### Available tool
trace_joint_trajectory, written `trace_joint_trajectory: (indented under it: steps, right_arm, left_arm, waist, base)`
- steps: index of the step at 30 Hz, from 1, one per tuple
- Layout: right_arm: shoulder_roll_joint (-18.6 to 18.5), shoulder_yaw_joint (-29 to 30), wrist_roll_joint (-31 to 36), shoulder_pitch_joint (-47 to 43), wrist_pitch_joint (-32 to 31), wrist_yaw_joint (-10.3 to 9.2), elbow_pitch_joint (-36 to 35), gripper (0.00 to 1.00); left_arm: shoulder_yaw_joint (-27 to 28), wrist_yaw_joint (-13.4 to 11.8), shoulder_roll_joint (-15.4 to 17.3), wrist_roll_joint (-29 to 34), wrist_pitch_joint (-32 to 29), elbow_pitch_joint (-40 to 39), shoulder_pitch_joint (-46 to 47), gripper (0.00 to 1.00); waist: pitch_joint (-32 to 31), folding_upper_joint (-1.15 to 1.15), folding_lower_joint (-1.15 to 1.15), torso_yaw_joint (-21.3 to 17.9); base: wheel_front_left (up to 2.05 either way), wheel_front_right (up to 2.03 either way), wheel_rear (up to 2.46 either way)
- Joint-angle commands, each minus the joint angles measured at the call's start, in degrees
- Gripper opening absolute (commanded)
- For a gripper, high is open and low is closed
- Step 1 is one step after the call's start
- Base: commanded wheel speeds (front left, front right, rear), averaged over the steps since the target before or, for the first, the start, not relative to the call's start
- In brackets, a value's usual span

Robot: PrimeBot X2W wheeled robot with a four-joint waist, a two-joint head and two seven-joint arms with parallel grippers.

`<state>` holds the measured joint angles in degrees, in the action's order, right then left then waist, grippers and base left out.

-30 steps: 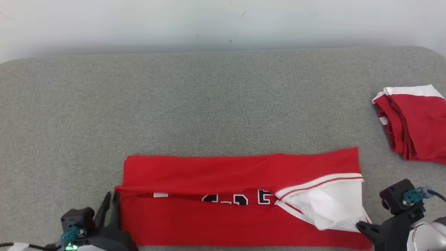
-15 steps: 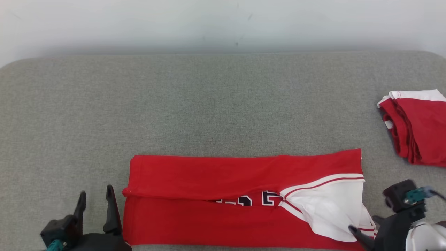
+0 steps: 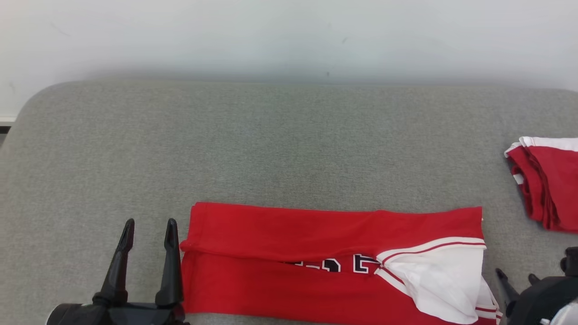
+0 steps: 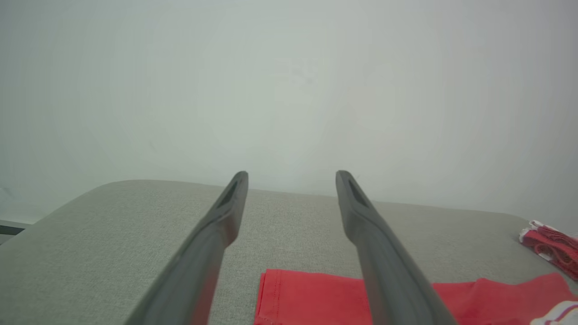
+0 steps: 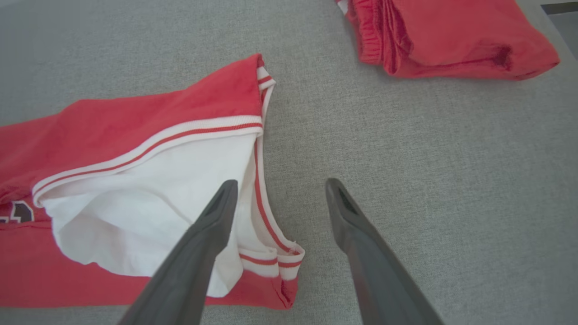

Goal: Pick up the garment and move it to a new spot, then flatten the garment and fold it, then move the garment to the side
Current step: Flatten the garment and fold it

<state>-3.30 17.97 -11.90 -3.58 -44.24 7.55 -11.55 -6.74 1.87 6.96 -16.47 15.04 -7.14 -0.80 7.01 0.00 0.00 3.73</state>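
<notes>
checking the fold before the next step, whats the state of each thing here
red jersey: folded lengthwise into a long band, lying flat, white inside showing at its right end
second red garment: folded, lying apart at the right edge
left gripper: open, empty, beside the jersey's left end
right gripper: open, empty, at the jersey's right end
</notes>
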Motion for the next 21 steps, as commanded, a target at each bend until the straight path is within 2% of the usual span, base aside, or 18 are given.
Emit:
trace_joint_trajectory:
  steps: [1, 5, 11, 21]
  right_arm:
    - [0.35, -0.08, 0.70, 0.79, 0.80, -0.16, 1.16, 1.00]
    - [0.42, 0.09, 0.17, 2.47, 3.35, -0.16, 6.86, 1.00]
    - [0.44, 0.31, 1.21, 5.58, 5.92, -0.16, 13.60, 1.00]
    - [0.49, -0.34, 2.30, 8.75, 4.11, -0.16, 21.64, 1.00]
  left_arm:
    - [0.52, 0.52, -0.50, 0.75, 0.14, -0.53, -0.62, 1.00]
    - [1.30, 2.20, -2.15, 2.18, 0.14, -1.05, -1.62, 1.00]
    - [2.35, 3.10, -3.40, 3.30, 0.15, -0.48, -1.79, 1.00]
    - [3.14, 4.08, -4.01, 3.71, 0.15, 0.48, -1.51, 1.00]
  waist:
    - [-0.24, 0.00, 0.00, 0.47]
    - [-0.28, 0.00, 0.00, 1.10]
    - [-0.02, 0.00, 0.00, 1.97]
    - [0.89, 0.00, 0.00, 2.87]
  base:
    - [0.00, 0.00, 0.00]
    - [0.00, 0.00, 0.00]
    - [0.00, 0.00, 0.00]
    - [0.00, 0.00, 0.00]
